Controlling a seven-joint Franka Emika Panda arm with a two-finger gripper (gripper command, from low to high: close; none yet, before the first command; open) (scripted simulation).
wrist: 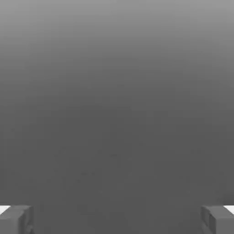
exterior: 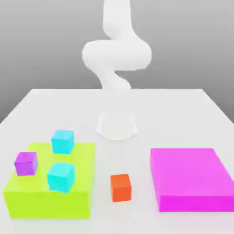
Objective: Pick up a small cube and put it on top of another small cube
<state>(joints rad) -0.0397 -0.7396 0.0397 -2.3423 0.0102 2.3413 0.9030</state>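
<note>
My pincer stands wide apart with nothing between its tips, while the orange-red cube sits on the tabletop, in the exterior view's lower middle.

I am viewing one orange-red cube, two cyan cubes, one purple cube, one lime block, one magenta block.

Red cube: smooth, matt, plastic-looking
Cyan cubes: smooth faces, plain plastic look, no gloss
Purple cube: smooth, matt, like plastic
Green block: even, smooth, matt
Magenta block: flat matt finish, smooth, material unclear
Table: smooth, matt, material unclear
Arm: smooth white shell, plastic-looking
Gripper: matt grey, metal or plastic unclear
</note>
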